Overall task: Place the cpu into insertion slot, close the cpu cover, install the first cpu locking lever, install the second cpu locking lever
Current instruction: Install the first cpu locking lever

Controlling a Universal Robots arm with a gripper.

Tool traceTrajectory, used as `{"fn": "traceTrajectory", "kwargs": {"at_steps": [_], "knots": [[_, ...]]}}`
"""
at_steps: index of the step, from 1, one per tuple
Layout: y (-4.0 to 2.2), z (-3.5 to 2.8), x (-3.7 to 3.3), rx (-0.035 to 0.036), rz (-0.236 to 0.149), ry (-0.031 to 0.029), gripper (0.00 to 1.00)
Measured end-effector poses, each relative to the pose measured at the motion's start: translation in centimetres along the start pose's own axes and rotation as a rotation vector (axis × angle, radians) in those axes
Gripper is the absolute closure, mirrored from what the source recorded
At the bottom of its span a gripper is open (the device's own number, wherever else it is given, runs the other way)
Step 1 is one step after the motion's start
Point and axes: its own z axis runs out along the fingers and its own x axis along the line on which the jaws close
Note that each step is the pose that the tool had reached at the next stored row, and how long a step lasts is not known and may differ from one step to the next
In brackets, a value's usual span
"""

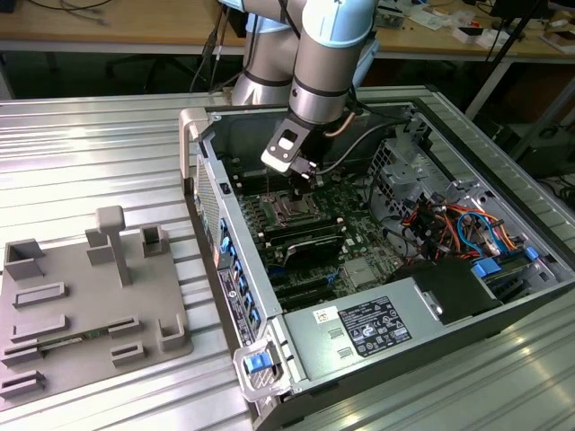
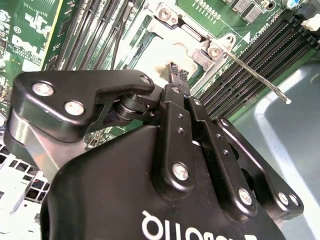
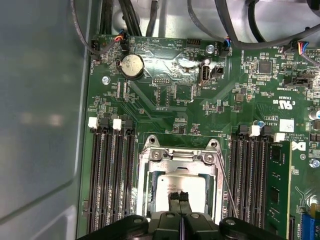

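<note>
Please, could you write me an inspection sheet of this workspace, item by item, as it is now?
Surface: ribbed silver metal table, carrying an open black computer case.
Job's things: small silver-grey square cpu lies in the silver-rimmed insertion slot; the thin silver cpu cover appears to frame it; a thin wire locking lever stands free.
Clutter: grey moulded fixture tray at the exterior view's left.
Grippers: black gripper shut, tips over the cpu.
Cables: orange and blue cables inside the case.
Surroundings: wooden workbench behind.
</note>
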Motion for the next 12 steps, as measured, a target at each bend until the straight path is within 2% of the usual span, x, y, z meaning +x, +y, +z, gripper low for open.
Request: {"fn": "traceTrajectory", "kwargs": {"at_steps": [8,12], "knots": [[0.06,-1.17,-0.04,0.0007,0.000,0.0000,0.89],[0.10,-1.97,-0.06,0.0012,-0.001,0.0000,0.89]]}}
